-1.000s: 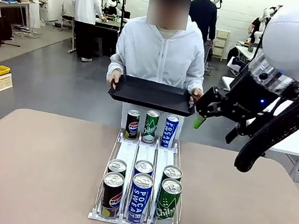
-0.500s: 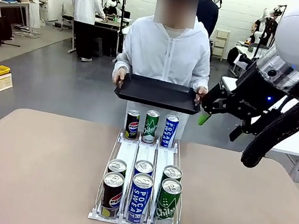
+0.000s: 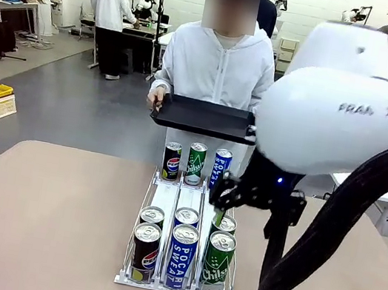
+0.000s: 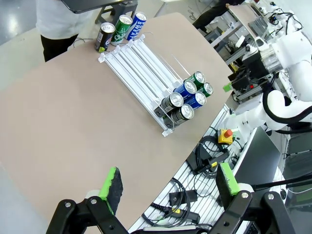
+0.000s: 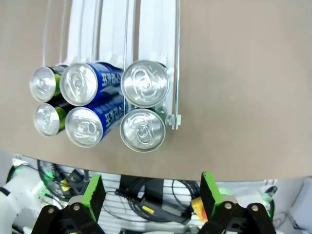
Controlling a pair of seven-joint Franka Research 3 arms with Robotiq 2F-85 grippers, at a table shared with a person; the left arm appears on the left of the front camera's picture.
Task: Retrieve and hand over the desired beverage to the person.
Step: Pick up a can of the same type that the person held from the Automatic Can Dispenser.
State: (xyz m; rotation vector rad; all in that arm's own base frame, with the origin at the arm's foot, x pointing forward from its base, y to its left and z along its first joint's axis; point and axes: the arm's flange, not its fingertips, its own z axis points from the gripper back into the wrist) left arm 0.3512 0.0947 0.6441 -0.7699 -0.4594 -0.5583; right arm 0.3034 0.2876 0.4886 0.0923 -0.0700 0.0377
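Partly behind right arm: black tray

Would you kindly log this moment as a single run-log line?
right gripper: open, above near green cans | left gripper: open, high over table | person: holds tray

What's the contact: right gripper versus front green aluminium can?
Apart. Right wrist view: right gripper hangs open, pads clear of the front green aluminium can.

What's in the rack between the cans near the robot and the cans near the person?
Nothing. The rack has bare white lanes between the near cans and the far cans, as the front and left wrist views show.
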